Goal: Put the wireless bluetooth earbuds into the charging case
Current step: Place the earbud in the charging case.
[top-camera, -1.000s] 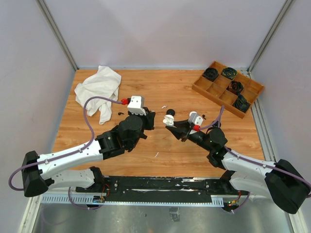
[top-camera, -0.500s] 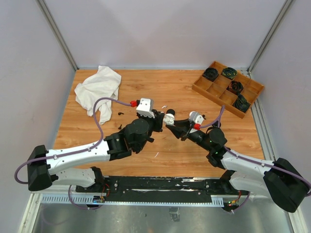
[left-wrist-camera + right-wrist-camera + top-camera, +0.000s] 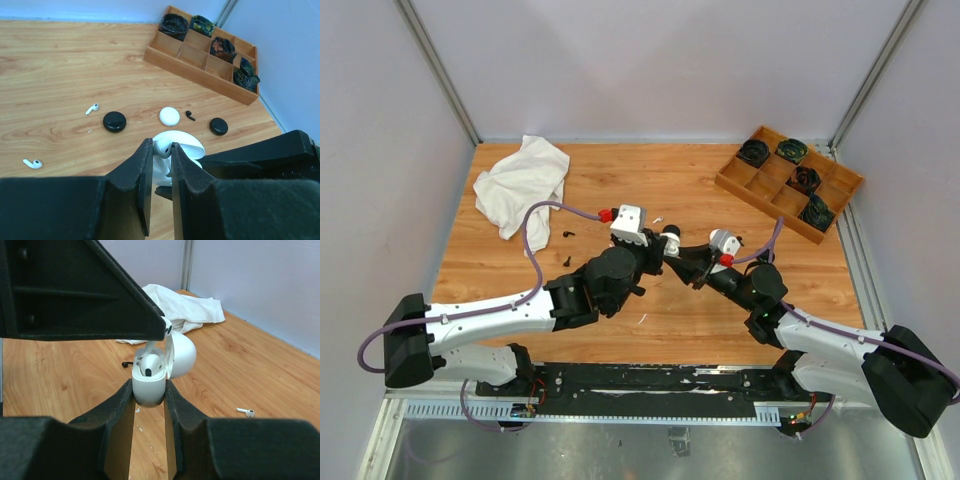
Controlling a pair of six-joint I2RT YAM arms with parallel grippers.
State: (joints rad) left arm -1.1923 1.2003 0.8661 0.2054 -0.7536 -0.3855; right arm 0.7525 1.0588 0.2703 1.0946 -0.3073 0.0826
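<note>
Wood-grain table, pale walls on three sides. A white cloth lies crumpled at the far left. A wooden tray sits at the far right, with dark round items in four of its cells.

The arms meet mid-table, tips almost touching.

Right claw: fingers pressed against both sides of the white case, gripping its base. The case is upright and its lid is swung open. One seated earbud, white, shows in the case.

Left claw: fingers squeezed onto the held earbud, also white, directly over the open case. Its stem points down toward the case. I cannot tell whether it has reached its socket.

Loose on the table in the left wrist view:
- A near white earbud and a far white earbud, well apart.
- A black earbud, just beside a closed white puck.
- A left black puck and a right black puck, either side of the white one.
</note>
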